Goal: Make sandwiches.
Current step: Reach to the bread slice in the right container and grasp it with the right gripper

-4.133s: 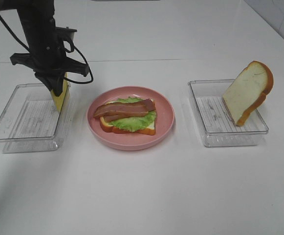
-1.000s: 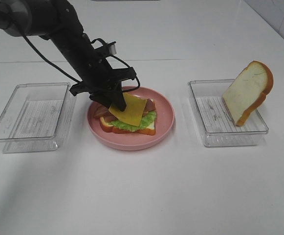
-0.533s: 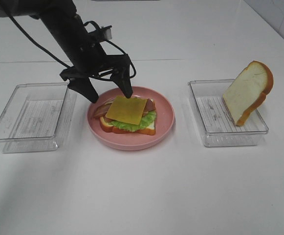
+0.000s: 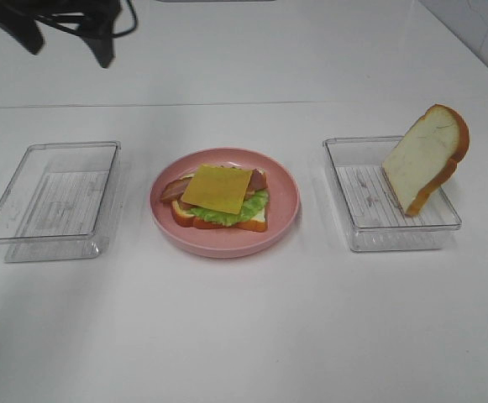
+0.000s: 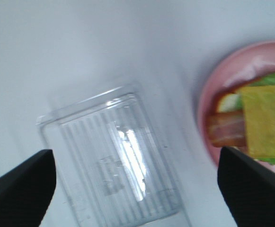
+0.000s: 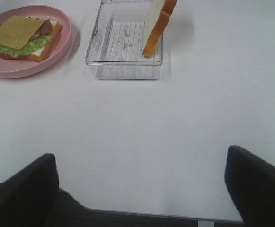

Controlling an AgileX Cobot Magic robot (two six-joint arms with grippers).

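The sandwiches are one open stack [image 4: 218,197] on the pink plate [image 4: 285,201]: a bread slice, green lettuce, bacon strips and a yellow cheese square [image 4: 218,188] on top. A second bread slice [image 4: 424,159] leans upright in the right clear tray [image 4: 395,235]. My left gripper [image 4: 63,42] hangs open and empty at the far back left, well away from the plate. Its wrist view shows the empty left tray [image 5: 113,165] and the cheese [image 5: 267,118] on the stack at the right edge. My right gripper [image 6: 142,189] stands open over the near table edge, with the stack [image 6: 21,38] and the slice [image 6: 156,23] far ahead.
The empty left clear tray [image 4: 55,201] sits left of the plate. Bare white table lies in front of the plate and both trays. The right tray [image 6: 123,66] holds only the leaning slice.
The left gripper opened and left the cheese lying flat on the stack, then rose and drew back to the far left corner. The right arm has not moved.
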